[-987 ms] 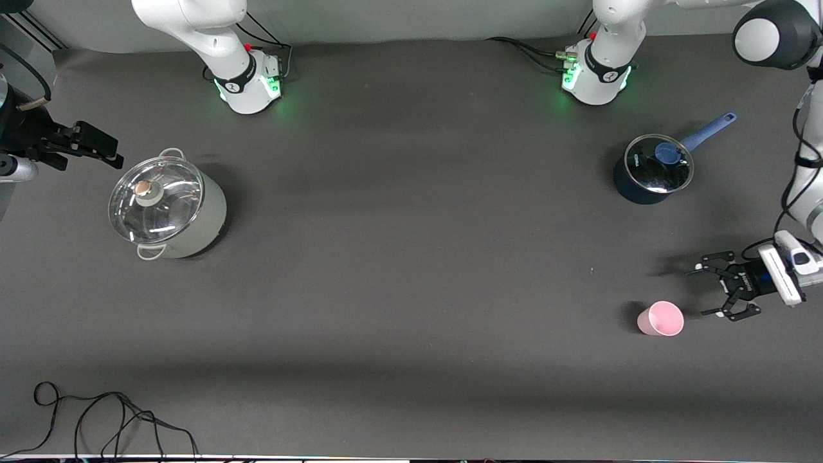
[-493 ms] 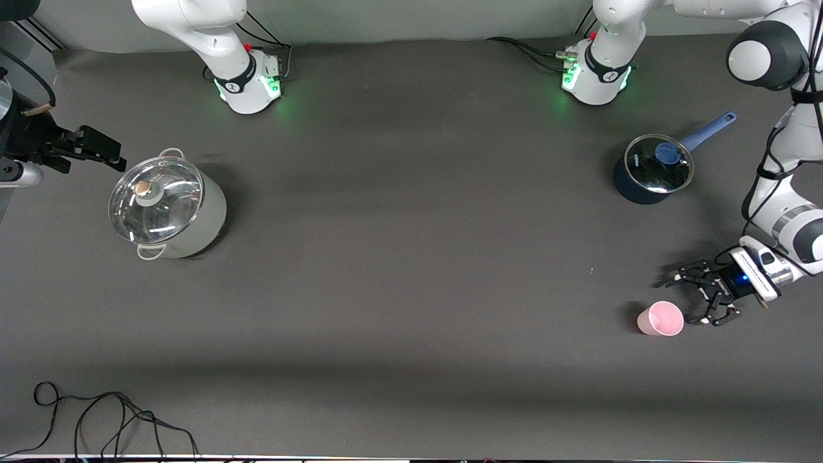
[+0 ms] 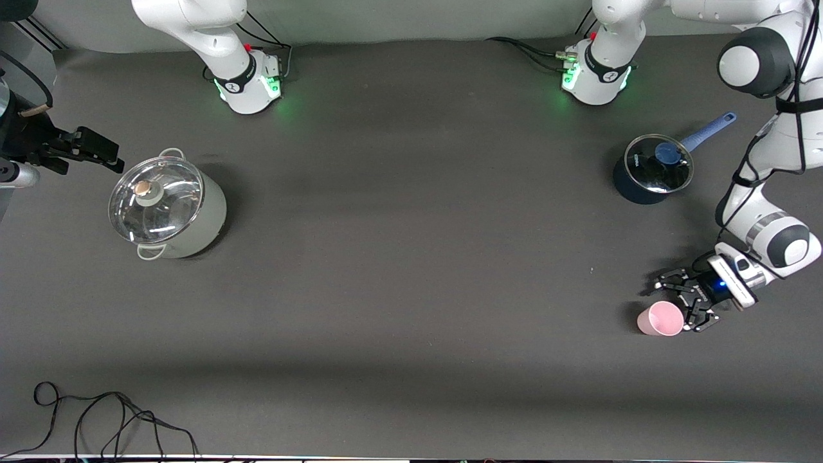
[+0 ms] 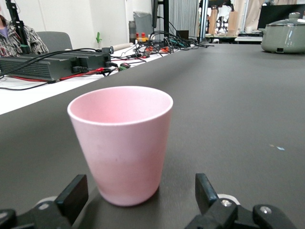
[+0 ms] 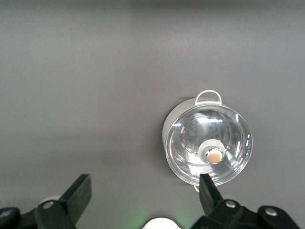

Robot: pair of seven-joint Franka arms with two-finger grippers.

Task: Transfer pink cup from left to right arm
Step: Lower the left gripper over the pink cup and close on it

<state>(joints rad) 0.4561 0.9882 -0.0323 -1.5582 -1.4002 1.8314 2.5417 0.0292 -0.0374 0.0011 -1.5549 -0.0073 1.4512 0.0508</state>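
Upright pink cup (image 3: pixel 660 319) just ahead of the spread-open left gripper (image 3: pixel 681 302), mouth up, right gripper (image 3: pixel 96 149) waiting open well apart.

Even overhead light, soft shadows, glare on the glass lid (image 3: pixel 156 200), sharp focus.
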